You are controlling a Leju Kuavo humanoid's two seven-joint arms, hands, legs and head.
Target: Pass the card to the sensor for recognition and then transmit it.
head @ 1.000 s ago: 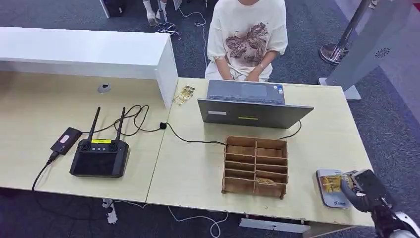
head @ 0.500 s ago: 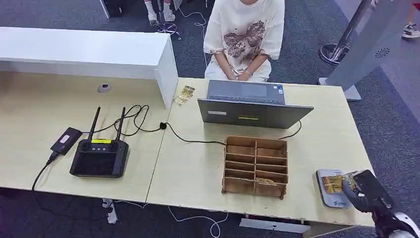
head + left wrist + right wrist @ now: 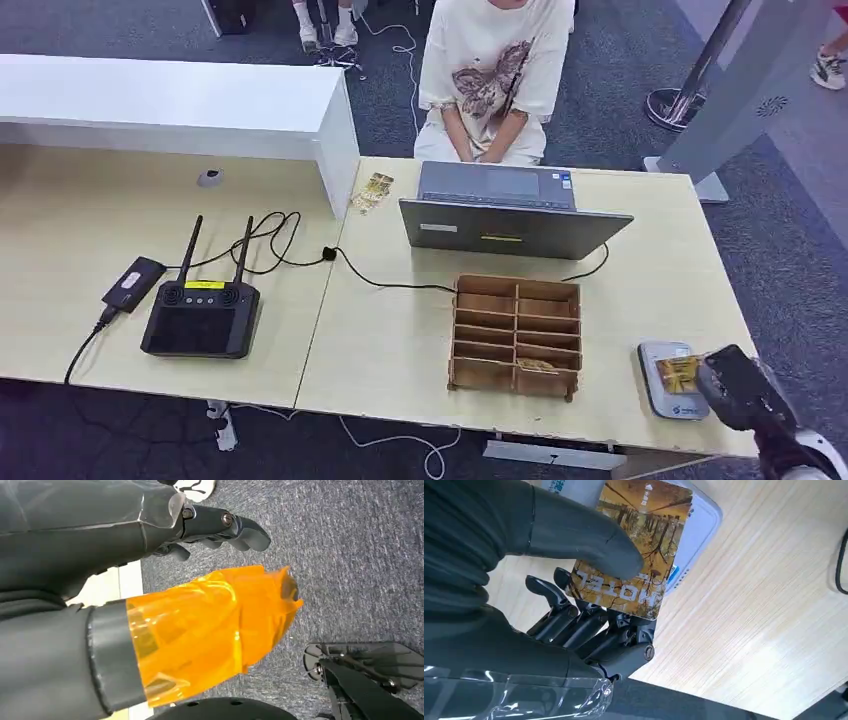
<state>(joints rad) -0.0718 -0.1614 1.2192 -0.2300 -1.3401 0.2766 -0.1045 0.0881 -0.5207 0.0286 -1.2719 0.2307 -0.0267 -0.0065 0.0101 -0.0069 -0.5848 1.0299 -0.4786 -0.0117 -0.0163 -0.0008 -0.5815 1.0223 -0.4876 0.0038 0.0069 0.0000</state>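
Head view: the right hand [image 3: 738, 388], pinching the card [image 3: 679, 373] between thumb and fingers, has drawn it back along the sensor [image 3: 668, 381]; reading seems underway, handover next.

Left hand [image 3: 220, 527] hangs empty, fingers nearly straight.

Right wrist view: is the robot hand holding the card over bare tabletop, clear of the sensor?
No. The right robot hand pinches the card directly over the white sensor pad.

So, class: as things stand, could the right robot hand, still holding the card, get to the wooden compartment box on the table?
Probably yes. The right robot hand holds the card over the sensor, and only bare table lies between it and the wooden compartment box, so nothing seems to block the way.
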